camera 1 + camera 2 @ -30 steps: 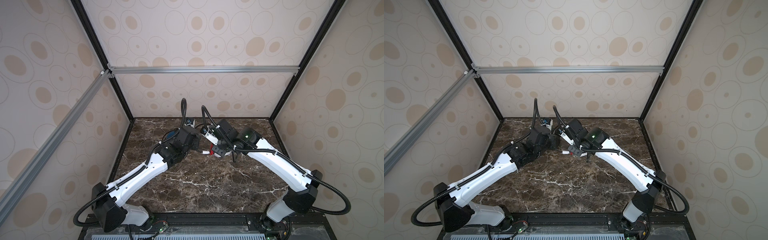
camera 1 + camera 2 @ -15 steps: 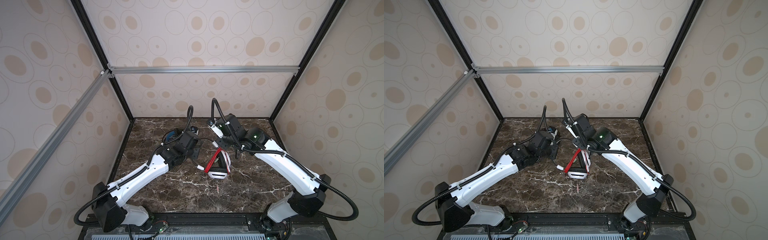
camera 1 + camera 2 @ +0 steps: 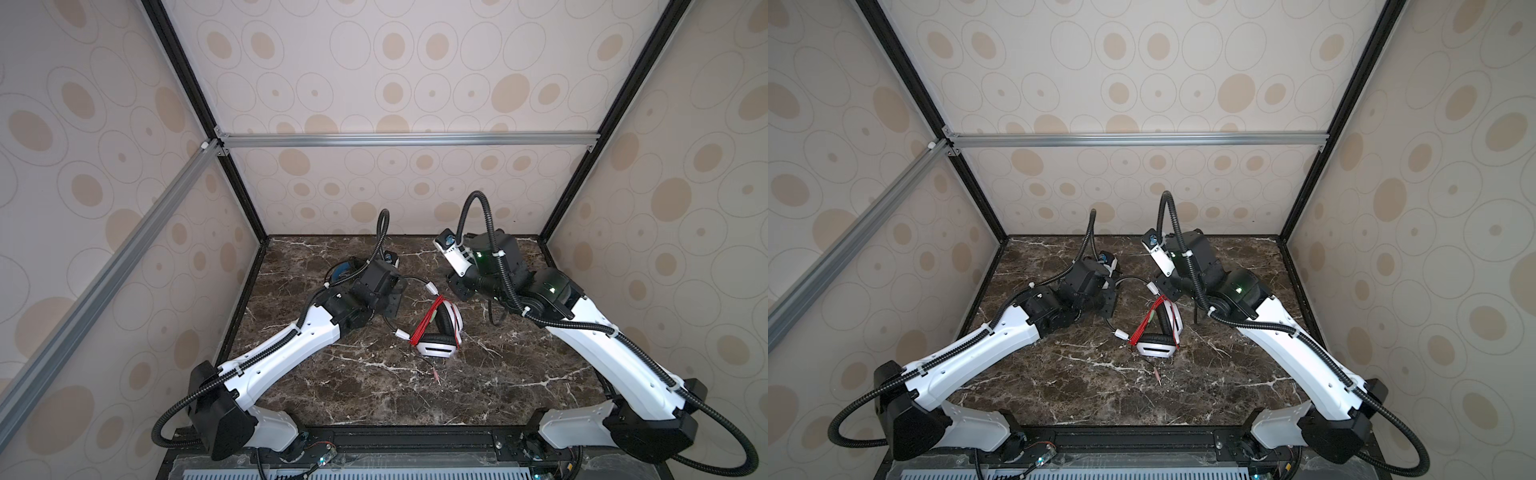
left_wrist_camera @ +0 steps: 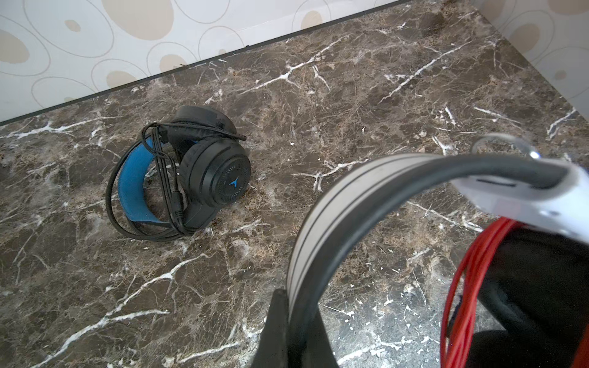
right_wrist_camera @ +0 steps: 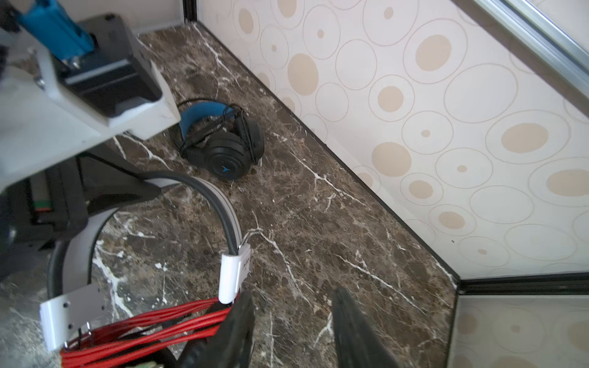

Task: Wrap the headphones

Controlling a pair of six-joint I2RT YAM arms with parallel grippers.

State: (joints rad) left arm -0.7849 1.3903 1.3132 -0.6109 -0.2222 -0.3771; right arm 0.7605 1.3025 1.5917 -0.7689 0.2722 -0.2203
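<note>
One arched white headset is held above veined marble.

Brown marble tabletop, black headset on it, white headset held above it.

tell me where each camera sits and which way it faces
Top views: high at the front, looking down toward the back wall; left arm and right arm show, white headphones between them.
Left wrist: on the left arm, facing the black headphones; left gripper shut on the white headband.
Right wrist: on the right arm, facing them too; right gripper open.
Shared: both wrist views show the black headphones and red cord.
</note>
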